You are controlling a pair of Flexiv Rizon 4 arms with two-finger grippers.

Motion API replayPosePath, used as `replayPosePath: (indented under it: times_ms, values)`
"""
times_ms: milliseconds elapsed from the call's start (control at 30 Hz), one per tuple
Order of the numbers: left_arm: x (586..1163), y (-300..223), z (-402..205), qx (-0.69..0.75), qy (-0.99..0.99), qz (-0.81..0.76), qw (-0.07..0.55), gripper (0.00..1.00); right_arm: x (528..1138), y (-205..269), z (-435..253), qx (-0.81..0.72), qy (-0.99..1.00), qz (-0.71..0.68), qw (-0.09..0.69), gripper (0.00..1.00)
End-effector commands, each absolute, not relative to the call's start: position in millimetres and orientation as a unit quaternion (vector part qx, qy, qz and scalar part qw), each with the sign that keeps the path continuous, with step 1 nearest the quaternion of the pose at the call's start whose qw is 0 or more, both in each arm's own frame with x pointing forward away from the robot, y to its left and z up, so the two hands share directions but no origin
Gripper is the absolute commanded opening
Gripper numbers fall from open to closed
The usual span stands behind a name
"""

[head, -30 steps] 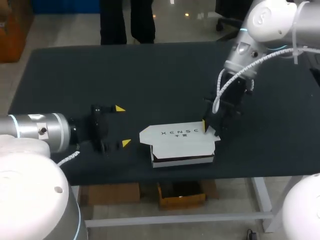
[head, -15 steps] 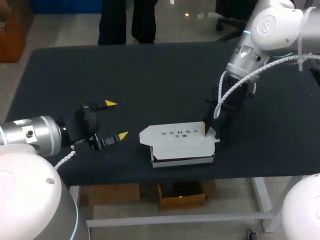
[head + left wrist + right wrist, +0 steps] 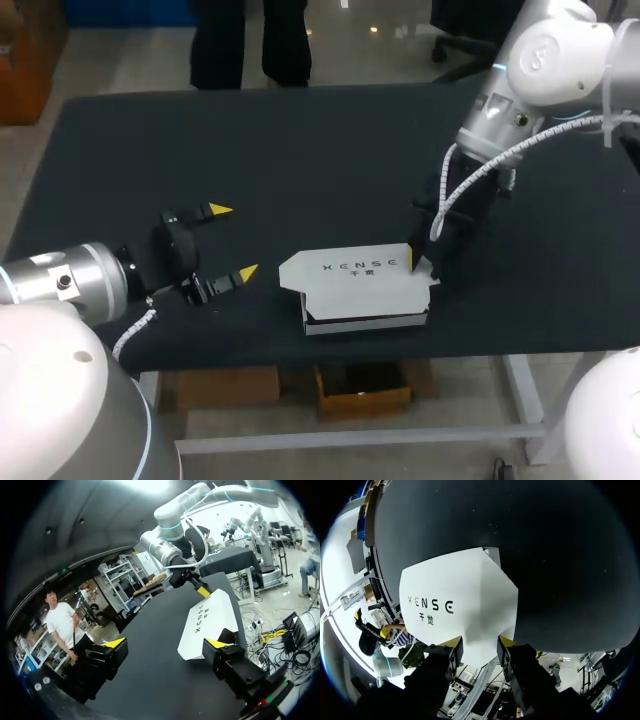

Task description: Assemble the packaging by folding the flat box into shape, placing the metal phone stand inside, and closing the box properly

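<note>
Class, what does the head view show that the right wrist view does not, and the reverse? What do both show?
Only the head view: the front wall of the box. Only the right wrist view: both tips of the right gripper, apart, with the box's end between them. Both: the white lid with its print, and the black table.

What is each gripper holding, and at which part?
Left gripper: nothing, open. Right gripper sits at the box end flap; hold cannot be told.

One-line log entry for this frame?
left gripper: open, empty, clear of box | right gripper: at box's right end in head view, grip unclear | box: folded, lid down | phone stand: not visible
</note>
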State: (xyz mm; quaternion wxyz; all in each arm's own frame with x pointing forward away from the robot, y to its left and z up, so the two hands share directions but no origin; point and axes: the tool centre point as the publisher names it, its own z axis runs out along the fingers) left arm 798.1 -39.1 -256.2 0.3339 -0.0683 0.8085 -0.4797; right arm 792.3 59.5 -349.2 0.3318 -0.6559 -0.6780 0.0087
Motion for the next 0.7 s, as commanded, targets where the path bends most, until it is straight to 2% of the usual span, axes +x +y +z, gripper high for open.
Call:
replayPosePath:
  times_ms: [33, 267, 533, 633, 700]
  values:
    - [805, -54, -249, -0.150, 0.812, -0.472, 0.308, 1.00, 793, 59, -351, -0.655, -0.679, 0.007, 0.333, 0.42]
    - [807, -66, -236, -0.265, 0.850, -0.393, 0.230, 1.00, 792, 58, -352, -0.654, -0.679, 0.006, 0.332, 0.42]
    - [828, -66, -236, -0.339, 0.895, -0.286, 0.044, 1.00, 791, 57, -353, -0.655, -0.678, 0.004, 0.333, 0.42]
    - [841, -62, -242, -0.382, 0.885, -0.268, 0.009, 1.00, 790, 57, -353, -0.655, -0.678, 0.004, 0.334, 0.42]
    - [851, -55, -245, -0.437, 0.861, -0.258, 0.017, 1.00, 790, 57, -353, -0.655, -0.678, 0.005, 0.333, 0.42]
